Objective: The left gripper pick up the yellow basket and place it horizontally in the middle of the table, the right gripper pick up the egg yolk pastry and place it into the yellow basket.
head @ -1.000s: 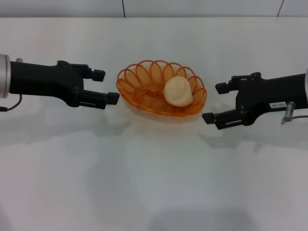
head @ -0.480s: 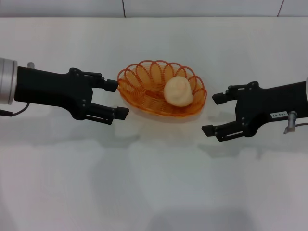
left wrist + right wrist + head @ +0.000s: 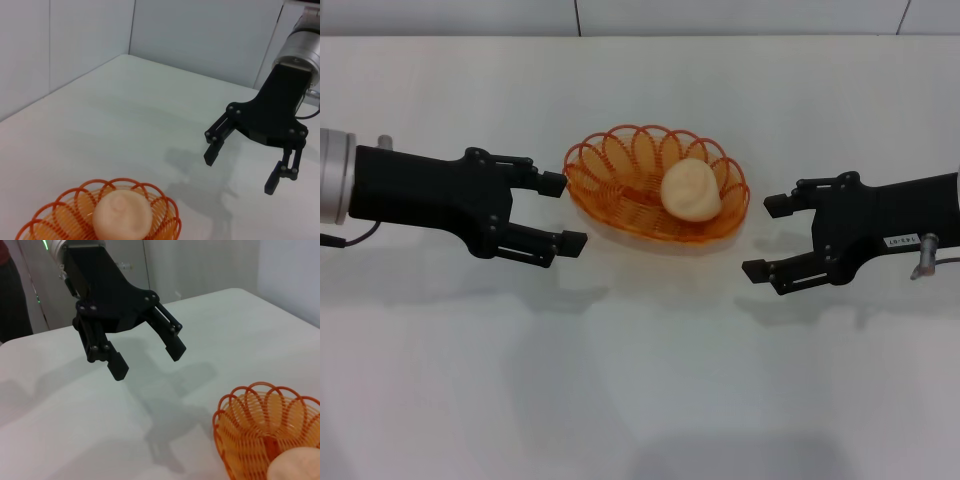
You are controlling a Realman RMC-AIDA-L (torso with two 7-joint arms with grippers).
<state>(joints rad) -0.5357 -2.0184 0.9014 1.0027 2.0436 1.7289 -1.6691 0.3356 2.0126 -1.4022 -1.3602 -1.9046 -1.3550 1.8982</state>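
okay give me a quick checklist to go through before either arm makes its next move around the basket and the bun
1. Bun in basket: ok, it sits toward the basket's right end.
2. Basket lying flat on table: ok.
3. Left tool empty: ok, open, its fingers just left of the basket.
4. Left tool clear of the rim: cannot tell, upper fingertip looks very close.
5. Right tool clear: ok, open, empty, apart from the basket.

pastry (image 3: 691,190) in basket (image 3: 620,205), mid table (image 3: 640,380) | L gripper (image 3: 560,212) left of it | R gripper (image 3: 767,237) right
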